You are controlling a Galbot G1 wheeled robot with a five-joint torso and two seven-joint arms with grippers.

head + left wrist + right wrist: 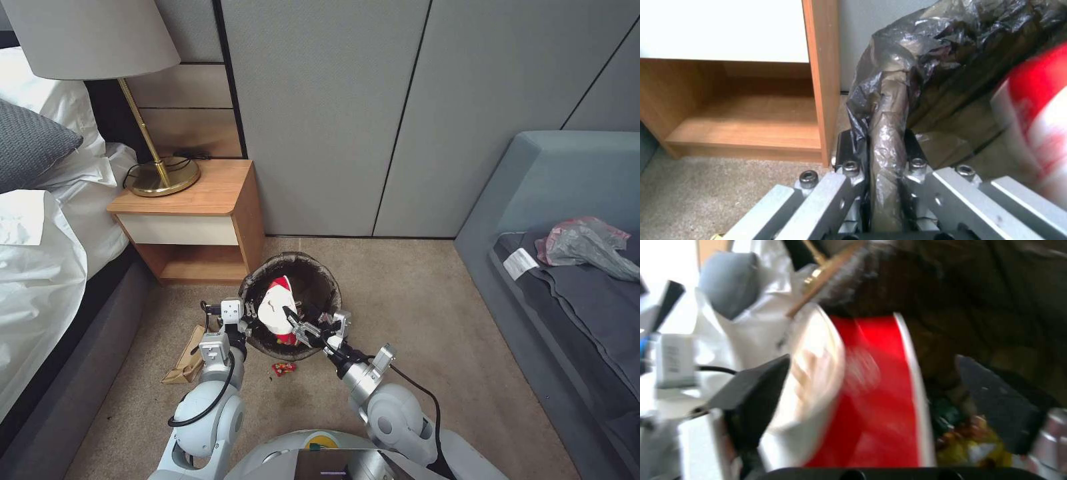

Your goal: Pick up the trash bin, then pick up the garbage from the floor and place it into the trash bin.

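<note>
The trash bin [313, 264], lined with a dark bag, is held over the floor [413, 313] in front of me. My left gripper [248, 327] is shut on its near-left rim; the left wrist view shows the gripper [882, 160] pinching the bag-covered rim [889, 110]. My right gripper [293, 324] reaches over the bin mouth and stands open [873, 363]. A red-and-white wrapper [277, 308] [880, 390] [1040, 110] sits blurred between its spread fingers, apart from one of them. Yellow and green litter [965, 440] lies inside the bin. On the carpet lie a small red wrapper [283, 368] and a crumpled brown paper bag [190, 360].
A wooden nightstand [200, 220] with a brass lamp [163, 177] stands just behind and left of the bin. A bed [40, 267] runs along the left and a grey sofa [567, 267] along the right. Open carpet lies to the right of the bin.
</note>
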